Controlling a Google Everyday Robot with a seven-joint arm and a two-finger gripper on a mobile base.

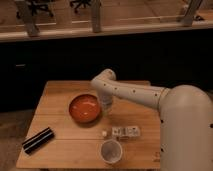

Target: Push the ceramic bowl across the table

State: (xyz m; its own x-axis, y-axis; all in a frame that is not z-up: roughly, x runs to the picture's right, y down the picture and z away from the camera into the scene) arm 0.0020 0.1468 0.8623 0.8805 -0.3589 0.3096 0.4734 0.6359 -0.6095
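Observation:
The ceramic bowl (84, 108), orange-red and glossy, sits near the middle of the light wooden table (55, 97). My white arm reaches in from the right and bends down over the table. The gripper (105, 106) hangs at the bowl's right rim, shut and holding nothing. Whether it touches the rim I cannot tell.
A white cup (110, 151) stands near the front edge. A small packet (125, 131) and a tiny white item (104, 133) lie in front of the bowl. A black oblong object (37, 140) rests at the front left. Beyond the table is a dark counter wall.

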